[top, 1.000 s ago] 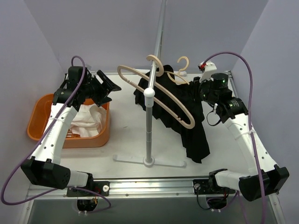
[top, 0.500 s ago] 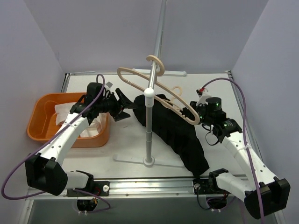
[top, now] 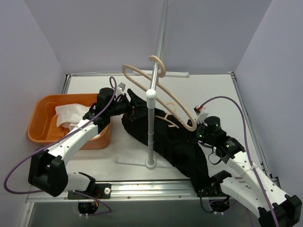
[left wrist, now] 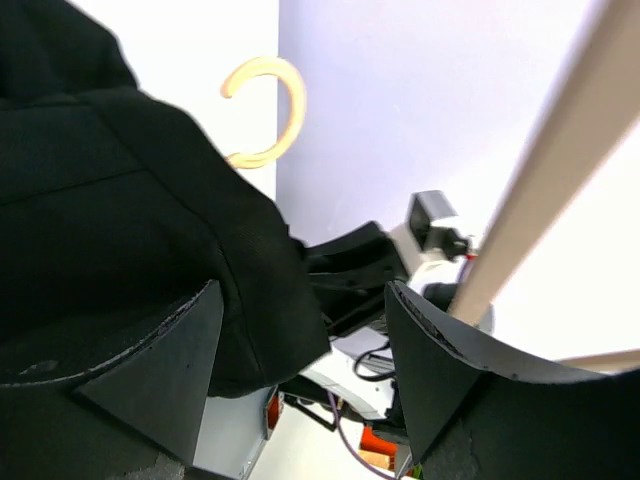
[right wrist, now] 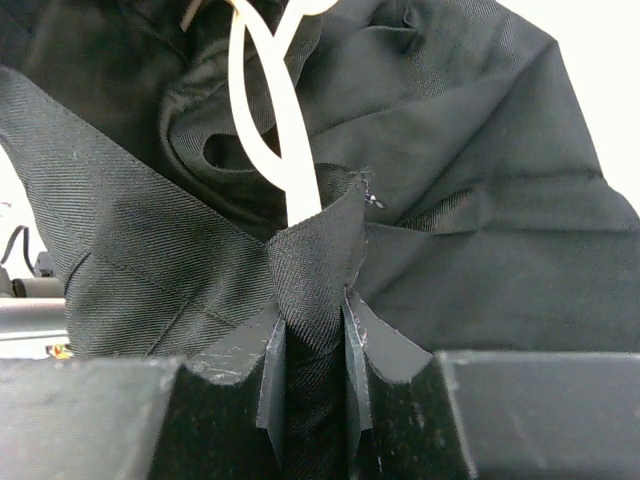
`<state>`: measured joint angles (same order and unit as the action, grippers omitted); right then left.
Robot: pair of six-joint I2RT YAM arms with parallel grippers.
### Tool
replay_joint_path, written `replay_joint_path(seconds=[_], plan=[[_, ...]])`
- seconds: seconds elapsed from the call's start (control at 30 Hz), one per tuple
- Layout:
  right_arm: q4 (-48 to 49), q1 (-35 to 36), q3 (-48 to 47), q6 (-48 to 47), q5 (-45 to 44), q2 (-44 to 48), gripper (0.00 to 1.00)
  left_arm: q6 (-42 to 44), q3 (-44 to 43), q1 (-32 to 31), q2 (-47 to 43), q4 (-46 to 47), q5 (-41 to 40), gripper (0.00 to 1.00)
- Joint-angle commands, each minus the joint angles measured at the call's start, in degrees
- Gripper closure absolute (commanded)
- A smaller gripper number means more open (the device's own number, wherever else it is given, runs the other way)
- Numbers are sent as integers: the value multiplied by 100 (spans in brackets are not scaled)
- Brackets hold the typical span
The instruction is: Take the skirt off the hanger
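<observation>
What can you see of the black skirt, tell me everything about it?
The skirt is black, matte, twill-looking cloth, crumpled and stretched diagonally between both arms, passing the rack pole. A pale hanger is threaded into its folds. The right gripper pinches a fold; the left gripper straddles one edge, jaws open.

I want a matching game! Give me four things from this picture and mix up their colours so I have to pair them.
Things:
1. skirt
2. tub
3. big hanger
4. cloth in the tub

Colours:
A. white
B. black
C. cream
D. orange

Right pairs: 1-B, 2-D, 3-C, 4-A
</observation>
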<state>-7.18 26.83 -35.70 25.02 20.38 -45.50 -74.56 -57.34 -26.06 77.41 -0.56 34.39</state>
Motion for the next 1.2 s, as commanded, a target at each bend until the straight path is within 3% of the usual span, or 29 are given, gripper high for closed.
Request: replay_joint_path(seconds=[0.0, 0.13, 0.27, 0.53, 0.83, 1.17], plan=[[331, 103, 238, 284, -25, 321, 100, -322, -128, -118, -190, 874, -20, 26], [217, 147, 433, 372, -289, 603, 100, -349, -128, -145, -515, 523, -274, 28], [164, 156, 328, 364, -412, 534, 100, -23, -348, -162, -884, -576, -687, 28], [199, 621, -165, 82, -588, 94, 100, -269, -514, -733, -438, -120, -925, 30], [656, 1342, -411, 337, -667, -108, 100, 55, -857, -1199, 379, 151, -1286, 35], [964, 1808, -306, 478, -834, -47, 100, 636, -1217, -1208, 556, -603, -1637, 28]])
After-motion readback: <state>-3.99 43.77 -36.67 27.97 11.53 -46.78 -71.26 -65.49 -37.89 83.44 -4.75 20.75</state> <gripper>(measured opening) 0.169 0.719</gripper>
